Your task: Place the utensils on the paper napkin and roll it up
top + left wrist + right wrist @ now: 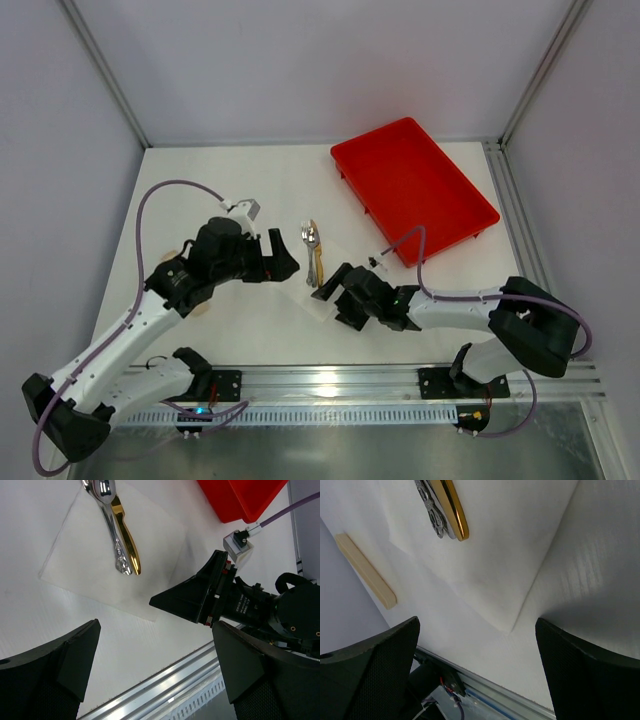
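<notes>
cutlery's already on the sheet: the utensils [126,537], a silver fork, a silver spoon and a golden-handled piece, lie side by side and touching on the paper napkin [90,565]. their heads point to the far edge of the table [220,180]. the napkin sits flat in the middle of the table, a little toward the near edge, turned so that one corner points at the near edge.

left gripper [156,627] hangs just left of the napkin with its two fingers spread wide and nothing between them. from its wrist camera the napkin's near corner lies ahead of the gap.

right gripper [477,625] sits at the napkin's near corner, coming in from the right. it's spread wide too, with nothing pinched. in its own view that corner lies between the two fingers. whether a fingertip touches the paper, i can't tell.

the two grippers face each other across the near part of the napkin, close together but apart.

red tray [410,190] lies toward the far right corner, well apart from the napkin. a pale tan bar [365,570] lies flat on the table to the left of the napkin, apart from it.
</notes>
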